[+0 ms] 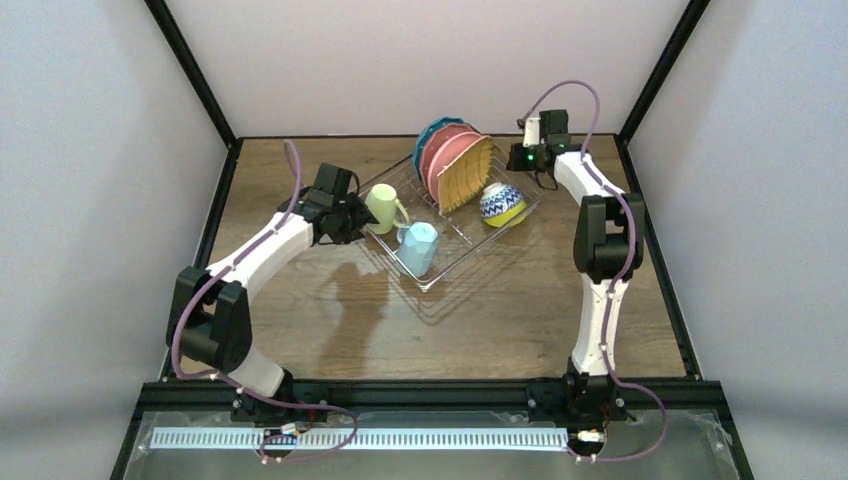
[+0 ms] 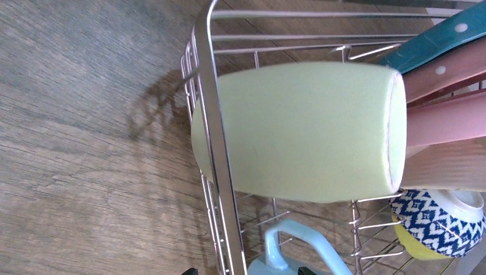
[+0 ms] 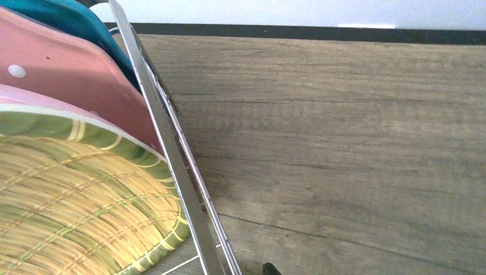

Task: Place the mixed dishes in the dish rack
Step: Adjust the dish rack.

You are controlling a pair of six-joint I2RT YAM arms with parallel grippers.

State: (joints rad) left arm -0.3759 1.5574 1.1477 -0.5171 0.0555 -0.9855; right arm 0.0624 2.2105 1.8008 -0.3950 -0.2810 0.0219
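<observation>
The dish rack (image 1: 430,283) stands mid-table. On edge in it are a blue dotted plate (image 1: 428,140), pink plates (image 1: 446,155) and a woven tan plate (image 1: 465,177). A pale green mug (image 1: 383,207) and a light blue mug (image 1: 418,248) sit at its left end. A blue-patterned bowl (image 1: 499,201) rests on a lime bowl (image 1: 513,216). My left gripper (image 1: 350,216) is open astride the rack rim (image 2: 215,114), beside the green mug (image 2: 309,132). My right gripper (image 1: 528,156) hovers at the rack's far right corner. Only one of its fingertips (image 3: 268,268) shows, beside the rim (image 3: 166,143).
Black frame rails border the wooden table (image 1: 520,300) at the back and both sides. In the left wrist view the blue mug's handle (image 2: 304,238) lies below the green mug. In the right wrist view the woven plate (image 3: 74,200) leans against a pink plate (image 3: 63,74).
</observation>
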